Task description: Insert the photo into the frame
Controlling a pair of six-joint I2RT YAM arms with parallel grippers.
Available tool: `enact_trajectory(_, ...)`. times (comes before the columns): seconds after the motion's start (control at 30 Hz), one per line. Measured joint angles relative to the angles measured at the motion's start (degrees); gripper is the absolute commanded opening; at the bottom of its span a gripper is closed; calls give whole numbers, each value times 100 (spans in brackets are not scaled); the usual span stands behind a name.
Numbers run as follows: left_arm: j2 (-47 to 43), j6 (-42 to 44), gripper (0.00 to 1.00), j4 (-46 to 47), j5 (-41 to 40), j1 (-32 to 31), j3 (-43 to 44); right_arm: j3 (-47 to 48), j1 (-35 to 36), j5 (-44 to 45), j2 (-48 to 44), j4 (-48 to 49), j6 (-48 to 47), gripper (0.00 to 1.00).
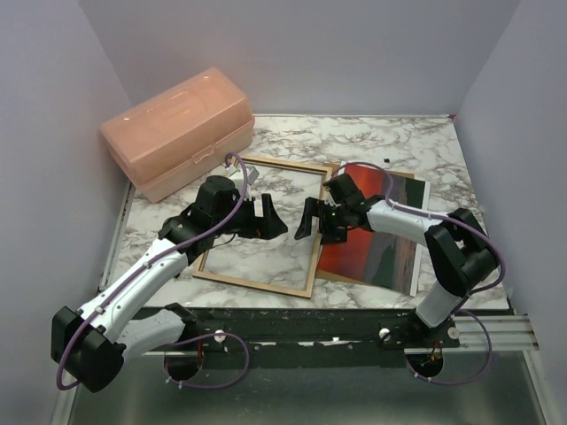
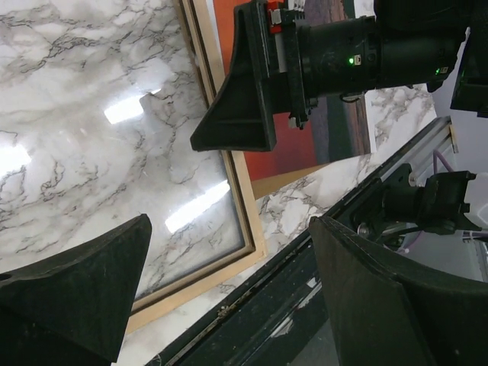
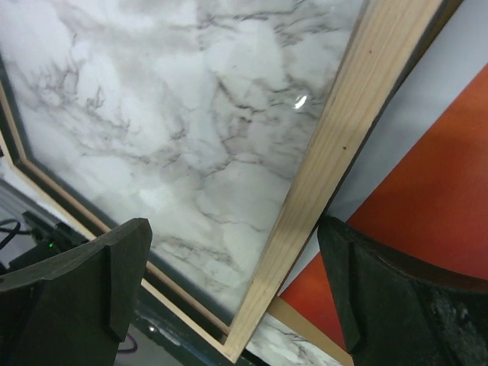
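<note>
The frame (image 1: 258,282) lies flat in the middle of the marble table, tan wood side up, with marble showing through its glass. The photo (image 1: 376,235) lies face up to its right, red-orange with a white border (image 3: 427,99). My right gripper (image 1: 315,217) is open and hovers low over the frame's right rail (image 3: 335,152), one finger on each side; the rail runs between them in the right wrist view (image 3: 236,297). My left gripper (image 1: 264,220) is open over the glass, empty (image 2: 229,290), facing the right gripper (image 2: 244,99).
A pink plastic box (image 1: 177,133) stands at the back left. A brown board (image 3: 305,324) lies under the photo, its edge showing at the near side. The table's near edge and black rail (image 1: 310,323) run just below the frame. Grey walls close in both sides.
</note>
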Motion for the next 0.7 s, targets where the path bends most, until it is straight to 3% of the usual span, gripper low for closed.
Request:
enact_trajectory(0.4,256,-107,90,35,142,-203,85,-2,-170,-203,-389,48,50,100)
enact_trajectory(0.7,1279,-258,87,107,-13,-1196,459,-490,-2664,-170,-1541,-184,-195,100)
